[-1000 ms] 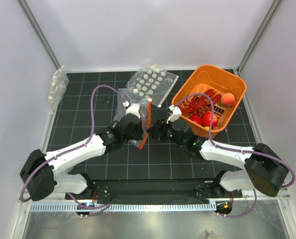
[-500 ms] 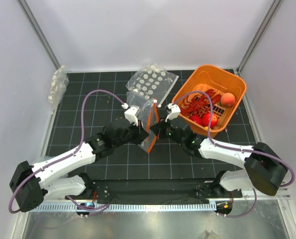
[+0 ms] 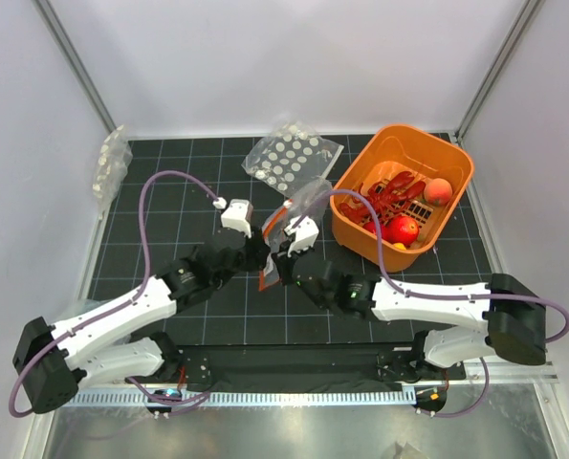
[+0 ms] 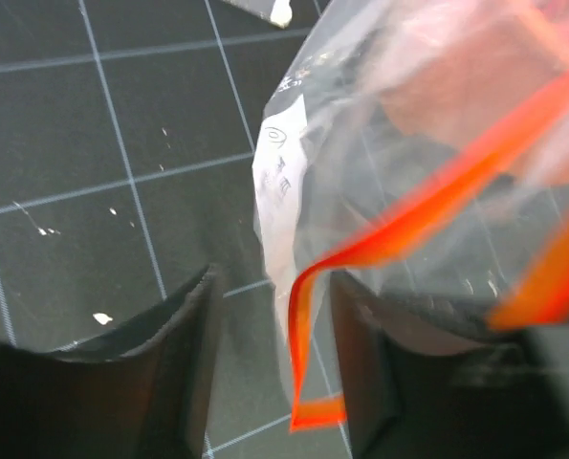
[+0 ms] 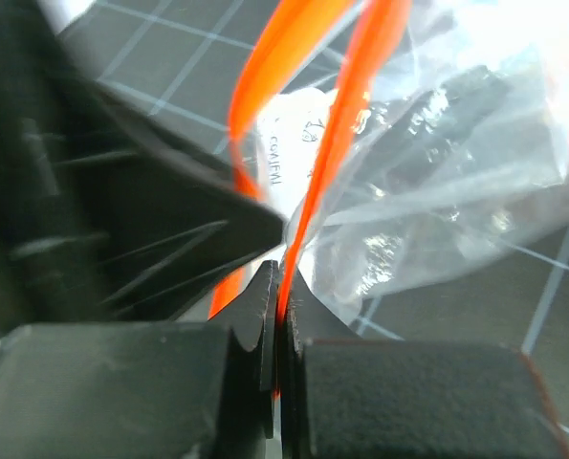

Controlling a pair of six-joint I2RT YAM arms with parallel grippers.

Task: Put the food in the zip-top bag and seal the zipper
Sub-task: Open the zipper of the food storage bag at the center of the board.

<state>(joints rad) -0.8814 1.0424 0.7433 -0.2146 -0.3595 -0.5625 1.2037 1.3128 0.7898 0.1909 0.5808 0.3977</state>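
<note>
A: state of right gripper [image 5: 279,287]?
B: clamped on the zipper [image 5: 356,86]. zip-top bag [image 3: 301,199] hung over mid-mat [image 3: 456,260]. left gripper [image 4: 274,316] had jaws apart around the strip, not pinching.
A: food [image 3: 404,229]?
B: sat in the orange basket [image 3: 453,156], far right corner.

A black mat [image 3: 160,191] ruled with a thin pale grid is laid over the table. It is enclosed by plain white panels: back wall [image 3: 284,57], left wall [image 3: 26,143], right wall [image 3: 552,143]. Grey metal posts [image 3: 78,67] are seen slanting down to both back corners. A white slotted rail [image 3: 294,397] is fixed along the near edge, with a brushed metal sheet [image 3: 265,435] below. Lighting is soft and even. Small white flecks are seen on the mat up close.
</note>
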